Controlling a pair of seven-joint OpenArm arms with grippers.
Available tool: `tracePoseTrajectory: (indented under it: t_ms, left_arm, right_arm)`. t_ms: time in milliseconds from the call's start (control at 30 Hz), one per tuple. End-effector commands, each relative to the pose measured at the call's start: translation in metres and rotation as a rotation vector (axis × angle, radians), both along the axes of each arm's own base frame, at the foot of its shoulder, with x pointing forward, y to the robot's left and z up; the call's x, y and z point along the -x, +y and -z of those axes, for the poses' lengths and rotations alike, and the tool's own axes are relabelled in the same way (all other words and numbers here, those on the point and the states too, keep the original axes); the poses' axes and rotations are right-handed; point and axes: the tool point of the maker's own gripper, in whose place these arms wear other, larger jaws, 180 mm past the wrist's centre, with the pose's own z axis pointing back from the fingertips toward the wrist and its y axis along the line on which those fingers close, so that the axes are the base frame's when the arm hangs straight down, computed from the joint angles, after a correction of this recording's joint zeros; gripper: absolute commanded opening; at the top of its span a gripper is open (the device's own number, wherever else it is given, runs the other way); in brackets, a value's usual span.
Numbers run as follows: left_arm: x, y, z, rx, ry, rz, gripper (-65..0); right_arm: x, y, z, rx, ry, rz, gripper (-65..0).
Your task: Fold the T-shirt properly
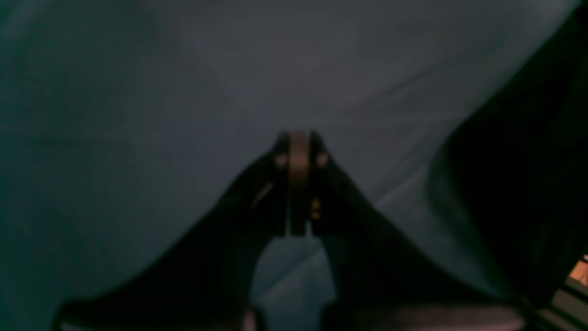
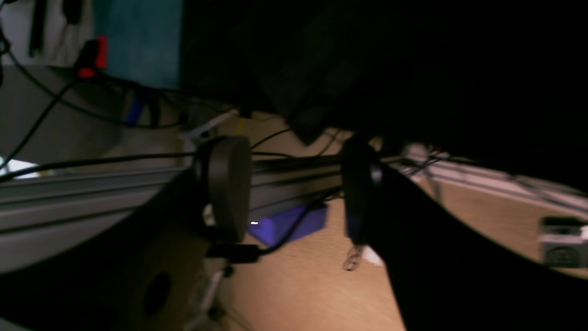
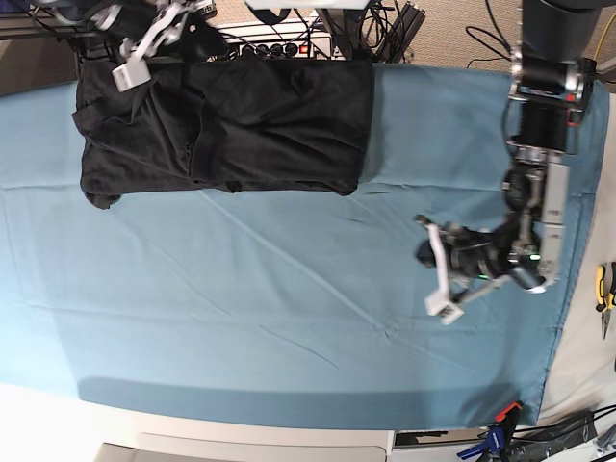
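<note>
While the T-shirt (image 3: 226, 125) lies folded at the tabletop's (image 3: 289, 318) far edge, right claw (image 2: 294, 184) gapes empty beside it. Left claw (image 1: 299, 158) is pinched closed, well apart, on the move.

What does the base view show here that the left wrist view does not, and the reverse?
Only the base view shows the T-shirt folded into a band along the sheet's far edge, the right end effector at its corner, and pliers off the sheet. Only the left wrist view shows the left end effector close up, fingers together over bare cloth. Both show the teal sheet and the left end effector.
</note>
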Motion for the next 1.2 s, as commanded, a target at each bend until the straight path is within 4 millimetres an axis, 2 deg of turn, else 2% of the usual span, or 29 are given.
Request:
tracePoseTrajectory:
  t_ms: [0,167,300,533,1000,1100,1167]
  left_arm:
    - [-0.013,0.003,-0.021,0.028,-0.061,-0.005,-62.3]
    - [-0.016,0.018,-0.027,0.027,-0.073,-0.038,-62.3]
    - [-0.013,0.015,-0.025,0.043,-0.065,-0.033,-62.3]
    - [-0.011,0.013,-0.024,0.048,-0.066,-0.012,-62.3]
    - [-0.011,0.013,-0.023,0.046,-0.066,-0.012,-62.3]
    - [-0.011,0.013,-0.023,0.046,-0.066,-0.012,-62.3]
    - [-0.011,0.013,-0.024,0.047,-0.066,-0.012,-62.3]
  right_arm:
    - [-0.006,0.005,-0.009,-0.029,-0.04,0.005,-33.2]
    - [-0.017,0.015,0.0,0.009,-0.069,0.002,-33.2]
    - [-0.024,0.029,0.007,0.021,-0.077,0.01,-33.2]
    - [-0.027,0.036,0.021,0.065,-0.039,0.038,-33.2]
    - [-0.029,0.033,0.022,0.089,-0.053,0.047,-33.3]
    - [-0.03,0.022,0.019,0.111,-0.08,0.047,-33.3]
    - [-0.031,0.008,0.013,0.128,-0.114,0.053,-33.3]
